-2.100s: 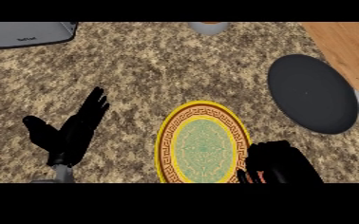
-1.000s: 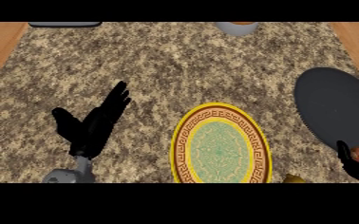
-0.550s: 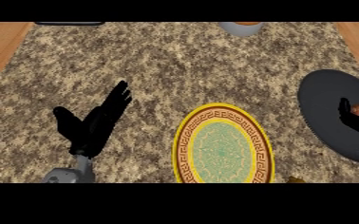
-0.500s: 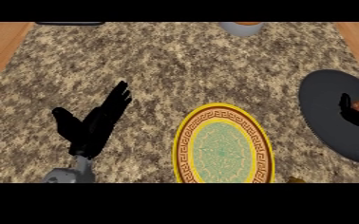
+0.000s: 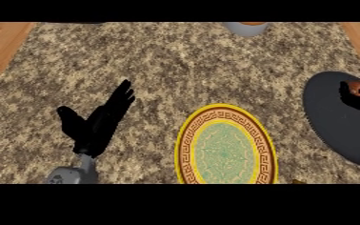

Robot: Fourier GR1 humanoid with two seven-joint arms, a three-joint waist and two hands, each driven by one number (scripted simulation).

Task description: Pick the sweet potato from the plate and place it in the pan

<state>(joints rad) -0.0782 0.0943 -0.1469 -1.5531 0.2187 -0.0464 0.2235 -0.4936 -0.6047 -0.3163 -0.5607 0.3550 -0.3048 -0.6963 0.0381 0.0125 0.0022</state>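
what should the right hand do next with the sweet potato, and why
Probably lower it a little and let go. The right hand shows only at the view's right edge, over the dark pan, with a bit of orange sweet potato in it. The plate holds nothing now, and the left hand rests open on the counter.

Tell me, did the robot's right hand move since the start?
Yes. The right hand went from beside the plate's lower right edge up and right over the pan, carrying something orange.
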